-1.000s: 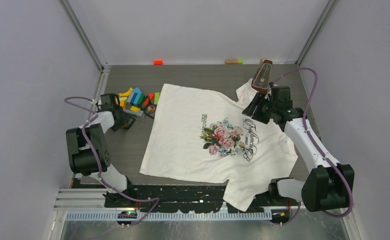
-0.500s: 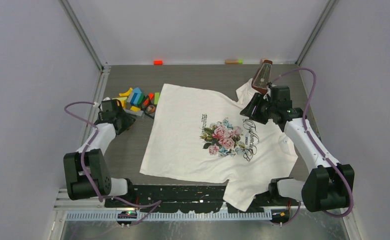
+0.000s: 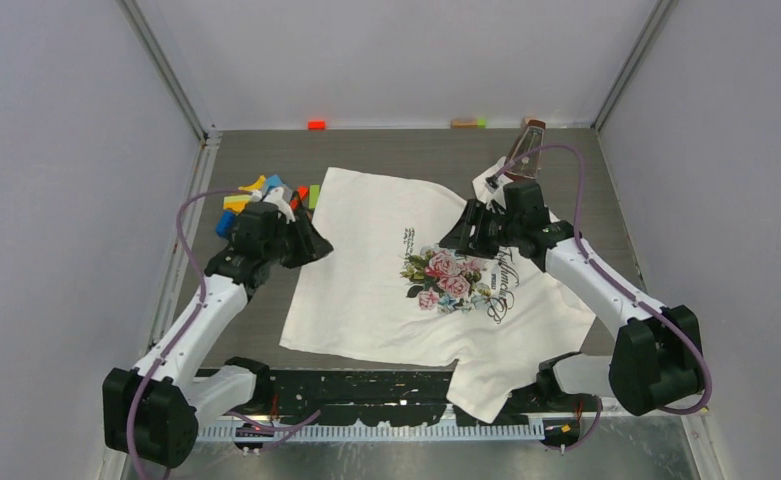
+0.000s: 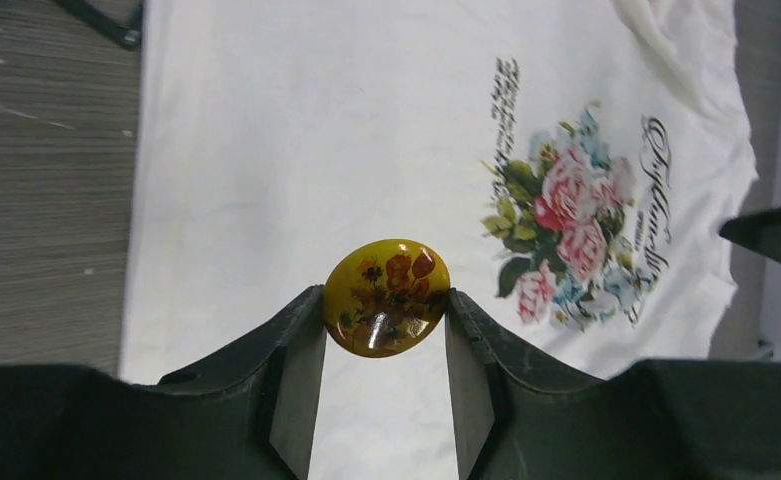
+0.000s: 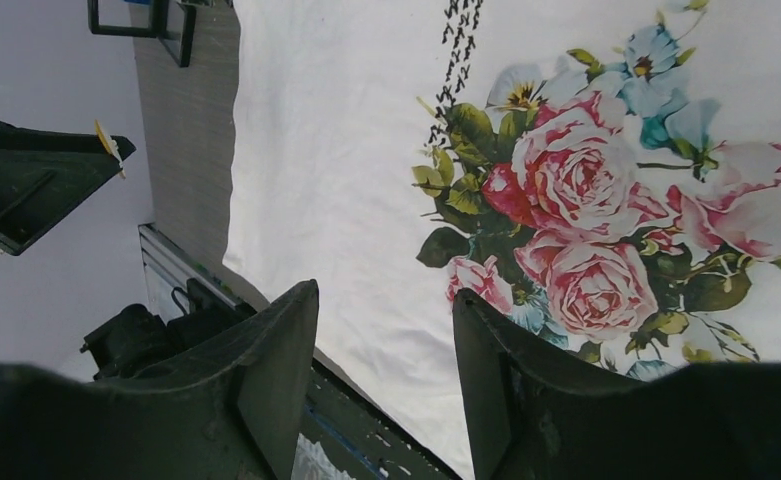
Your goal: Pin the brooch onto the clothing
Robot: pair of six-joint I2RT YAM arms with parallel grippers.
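The clothing (image 3: 386,290), a white T-shirt with a pink-rose print (image 3: 449,275) and dark cursive lettering, lies flat in the middle of the table. My left gripper (image 4: 386,300) is shut on the brooch (image 4: 387,296), a round yellow badge painted with sunflowers, and holds it above the shirt's plain left part (image 4: 296,150). In the top view that gripper (image 3: 316,242) hangs at the shirt's left edge. My right gripper (image 5: 384,305) is open and holds nothing; it hovers over the shirt beside the roses (image 5: 586,200), near the shirt's middle in the top view (image 3: 463,232).
A heap of coloured blocks (image 3: 256,195) lies at the back left, just behind the left arm. A brown pyramid-shaped object (image 3: 527,148) stands at the back right by the shirt's sleeve. Small red (image 3: 316,125) and orange-green (image 3: 469,123) blocks sit along the back wall.
The left arm has swung from the blocks at the far left to the shirt's left edge, carrying the brooch. The right gripper has shifted left over the print.
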